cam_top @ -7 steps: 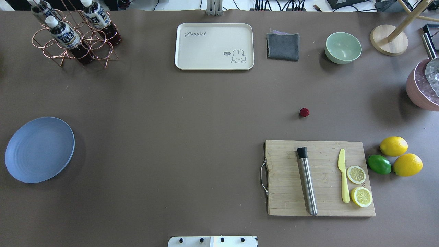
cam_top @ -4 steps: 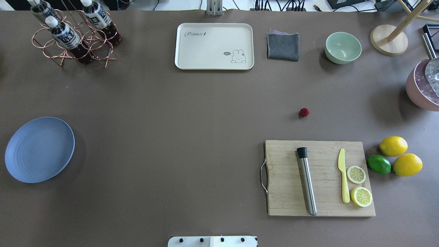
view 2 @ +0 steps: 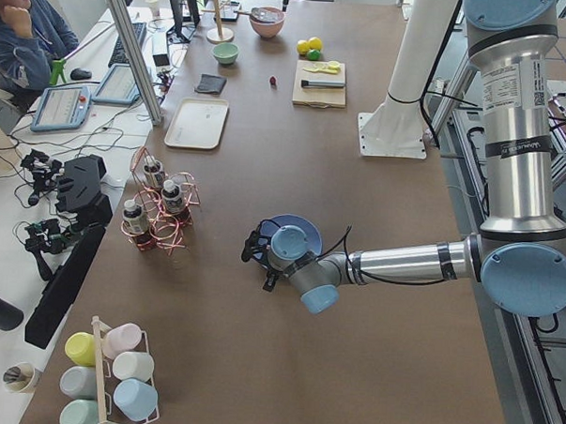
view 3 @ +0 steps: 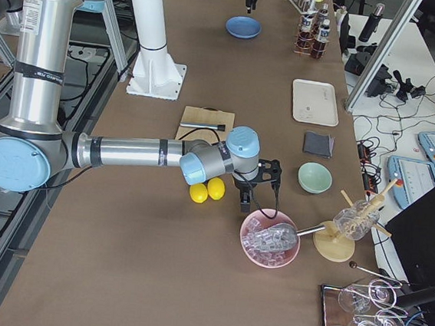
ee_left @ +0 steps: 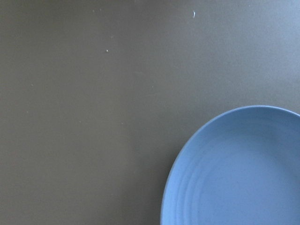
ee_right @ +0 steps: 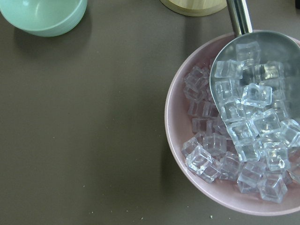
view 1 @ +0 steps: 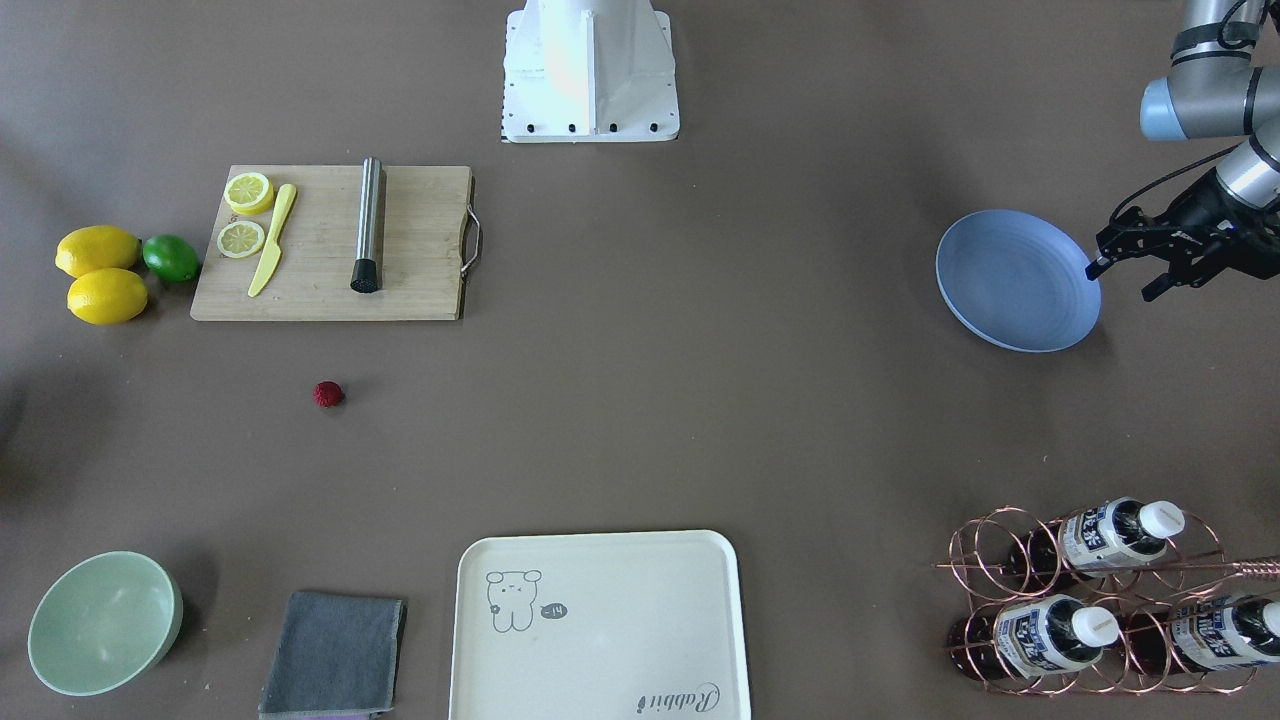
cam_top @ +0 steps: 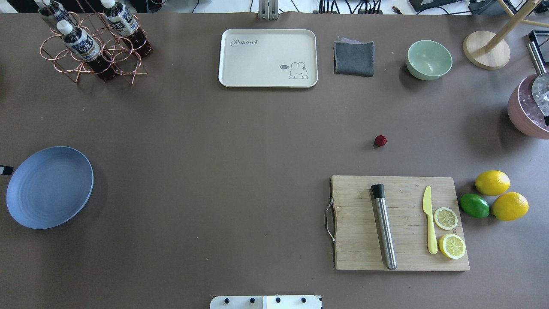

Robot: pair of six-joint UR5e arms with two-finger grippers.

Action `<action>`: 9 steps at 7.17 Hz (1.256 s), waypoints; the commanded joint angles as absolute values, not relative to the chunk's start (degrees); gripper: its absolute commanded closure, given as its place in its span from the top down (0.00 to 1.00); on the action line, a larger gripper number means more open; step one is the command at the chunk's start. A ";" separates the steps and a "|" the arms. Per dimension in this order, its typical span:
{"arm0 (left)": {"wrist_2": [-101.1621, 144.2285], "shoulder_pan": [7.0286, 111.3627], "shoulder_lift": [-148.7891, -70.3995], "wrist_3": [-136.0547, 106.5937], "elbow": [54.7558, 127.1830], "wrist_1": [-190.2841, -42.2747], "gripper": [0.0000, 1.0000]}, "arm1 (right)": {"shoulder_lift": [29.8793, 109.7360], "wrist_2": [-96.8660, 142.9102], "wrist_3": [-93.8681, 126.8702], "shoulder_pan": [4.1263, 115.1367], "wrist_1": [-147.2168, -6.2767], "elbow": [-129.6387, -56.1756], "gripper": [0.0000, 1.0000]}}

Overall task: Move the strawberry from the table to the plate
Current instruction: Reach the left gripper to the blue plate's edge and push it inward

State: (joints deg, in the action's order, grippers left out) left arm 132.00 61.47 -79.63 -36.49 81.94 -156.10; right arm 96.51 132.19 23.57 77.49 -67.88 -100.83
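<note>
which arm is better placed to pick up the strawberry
Likely right. The strawberry lies on the robot's right half of the table, beyond the cutting board, and the right gripper hovers at that end by the pink ice bowl. The left gripper is at the opposite end beside the plate.

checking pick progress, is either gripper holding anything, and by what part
Strawberry lies free on the table. Left gripper open, empty; right gripper open, empty too.
</note>
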 commanded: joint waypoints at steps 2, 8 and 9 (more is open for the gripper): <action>131.57 60.12 -79.72 -37.53 80.51 -158.55 0.85 | 96.42 132.01 23.64 76.82 -67.85 -100.81 1.00; 131.57 56.96 -80.50 -37.53 80.07 -158.73 0.30 | 95.89 131.84 23.64 76.38 -67.85 -100.72 1.00; 131.57 56.52 -80.59 -37.53 80.24 -158.82 0.10 | 95.89 131.84 23.64 76.38 -67.85 -100.72 1.00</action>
State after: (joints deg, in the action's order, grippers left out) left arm 131.57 57.15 -80.33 -37.50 80.16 -158.74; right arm 95.90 131.81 23.64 76.39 -67.85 -100.68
